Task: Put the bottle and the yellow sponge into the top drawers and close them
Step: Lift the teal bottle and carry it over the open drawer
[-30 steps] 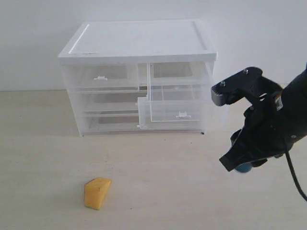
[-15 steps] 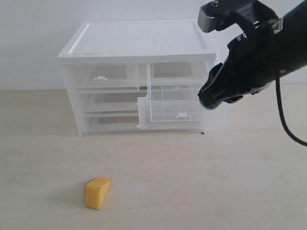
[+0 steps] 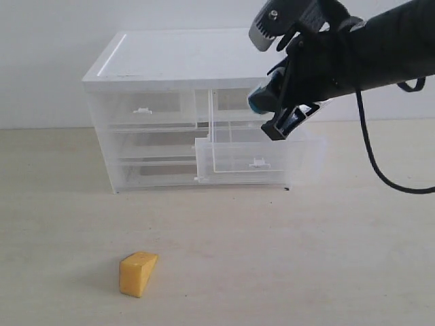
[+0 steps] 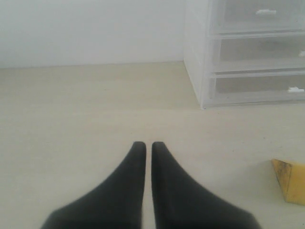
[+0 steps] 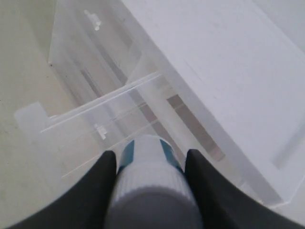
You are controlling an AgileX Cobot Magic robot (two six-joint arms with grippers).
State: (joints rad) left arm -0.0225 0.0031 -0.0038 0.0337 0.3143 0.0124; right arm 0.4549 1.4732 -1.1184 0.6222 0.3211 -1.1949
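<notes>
My right gripper (image 3: 269, 113) is shut on the bottle (image 3: 259, 99), a teal body with a white cap (image 5: 150, 183), held tilted in the air above the pulled-out top right drawer (image 3: 262, 148). The right wrist view looks down past the bottle into that clear drawer (image 5: 90, 129). The top left drawer (image 3: 146, 109) is shut. The yellow sponge (image 3: 138, 273) lies on the table in front of the cabinet, far from both grippers. In the left wrist view my left gripper (image 4: 144, 144) is shut and empty above the table, with the sponge (image 4: 290, 181) off to one side.
The white-topped cabinet (image 3: 197, 58) stands at the back against the wall, with two full-width clear drawers (image 3: 156, 146) below the top ones. My right arm and its cable (image 3: 380, 170) reach in from the right.
My right gripper has carried the bottle up and to the left, from low over the table on the right to above the open drawer. The sponge has not moved.
</notes>
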